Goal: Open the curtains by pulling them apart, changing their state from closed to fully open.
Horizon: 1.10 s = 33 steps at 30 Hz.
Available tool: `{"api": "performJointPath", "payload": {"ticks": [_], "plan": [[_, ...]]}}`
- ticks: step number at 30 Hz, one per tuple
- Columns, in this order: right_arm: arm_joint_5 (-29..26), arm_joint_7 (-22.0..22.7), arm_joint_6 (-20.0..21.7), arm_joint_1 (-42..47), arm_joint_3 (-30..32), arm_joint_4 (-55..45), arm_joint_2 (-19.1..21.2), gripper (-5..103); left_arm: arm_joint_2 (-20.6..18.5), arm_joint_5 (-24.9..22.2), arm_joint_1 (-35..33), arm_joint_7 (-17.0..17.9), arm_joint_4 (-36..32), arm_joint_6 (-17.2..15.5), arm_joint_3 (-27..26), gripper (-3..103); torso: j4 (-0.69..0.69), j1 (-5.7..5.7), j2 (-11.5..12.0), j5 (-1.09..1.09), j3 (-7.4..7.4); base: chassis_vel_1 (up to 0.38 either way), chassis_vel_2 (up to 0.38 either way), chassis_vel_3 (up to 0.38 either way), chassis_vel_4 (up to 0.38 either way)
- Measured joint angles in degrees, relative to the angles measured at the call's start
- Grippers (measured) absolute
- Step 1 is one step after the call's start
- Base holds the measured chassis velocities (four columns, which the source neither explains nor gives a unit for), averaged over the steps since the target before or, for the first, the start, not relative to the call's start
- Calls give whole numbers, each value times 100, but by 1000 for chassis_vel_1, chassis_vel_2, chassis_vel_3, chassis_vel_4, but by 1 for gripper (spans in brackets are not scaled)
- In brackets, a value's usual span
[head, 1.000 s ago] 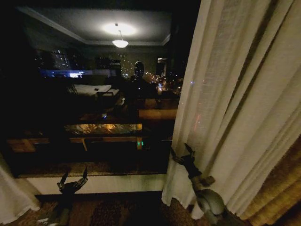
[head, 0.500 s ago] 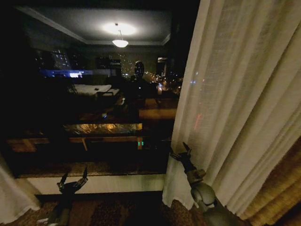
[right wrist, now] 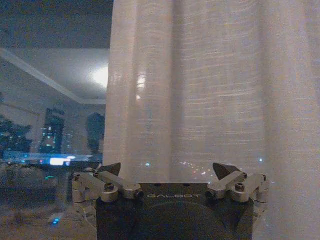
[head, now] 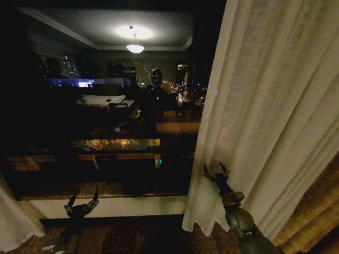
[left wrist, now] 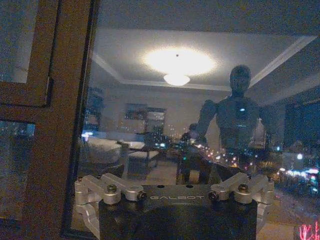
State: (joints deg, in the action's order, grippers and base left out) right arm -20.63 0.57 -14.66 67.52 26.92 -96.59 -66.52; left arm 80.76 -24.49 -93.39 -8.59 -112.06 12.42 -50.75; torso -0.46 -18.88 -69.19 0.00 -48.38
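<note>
The right sheer cream curtain (head: 270, 106) hangs in straight pleats over the right side of the window, its inner edge running down to the sill. My right gripper (head: 216, 172) stands open low in front of that panel, close to its inner edge. The right wrist view shows the curtain (right wrist: 200, 85) just beyond the spread fingertips (right wrist: 225, 170), with no fabric between them. The gathered left curtain (head: 13, 219) shows at the lower left corner. My left gripper (head: 82, 203) is open above the sill, facing the bare window glass (left wrist: 165, 115).
A golden-brown drape (head: 318, 211) hangs at the lower right, behind the sheer panel. The dark window (head: 106, 106) reflects the lit room and the robot. A pale sill (head: 116, 206) runs below it, with patterned carpet underneath. A brown window frame (left wrist: 55, 120) stands near the left gripper.
My right gripper has shifted a little to the right, further in front of the right curtain. The curtain hangs much as before. The left arm has not moved.
</note>
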Motion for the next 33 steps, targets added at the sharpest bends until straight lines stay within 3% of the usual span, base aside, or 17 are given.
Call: {"api": "performJointPath", "payload": {"ticks": [12,19,22,24,29,31,33], "plan": [[291,219,266,-854,-949,670,-114,100,0,0,0,0,0,0,0,100,1,0,0,-1,0,0,0,0,0],[446,264,247,-1164,-1171,1236,-233,103,0,0,0,0,0,0,0,100,1,0,0,0,0,0,0,0,0],[447,263,162,-1192,-1170,1330,-287,89,0,0,0,0,0,0,0,100,0,0,0,0,0,0,0,0,0],[443,261,152,-1190,-1168,1330,-288,89,0,0,0,0,0,0,0,100,0,0,0,0,0,0,0,0,0],[407,241,116,-1157,-1132,1290,-277,62,0,0,0,0,0,0,0,100,0,0,0,-1,0,0,0,0,0],[405,241,114,-1153,-1131,1285,-277,62,0,0,0,0,0,0,0,100,0,0,0,-1,0,0,0,0,0],[353,212,78,-1127,-1122,1262,-277,51,0,0,0,0,0,0,0,100,0,0,0,0,0,0,0,0,0]]}}
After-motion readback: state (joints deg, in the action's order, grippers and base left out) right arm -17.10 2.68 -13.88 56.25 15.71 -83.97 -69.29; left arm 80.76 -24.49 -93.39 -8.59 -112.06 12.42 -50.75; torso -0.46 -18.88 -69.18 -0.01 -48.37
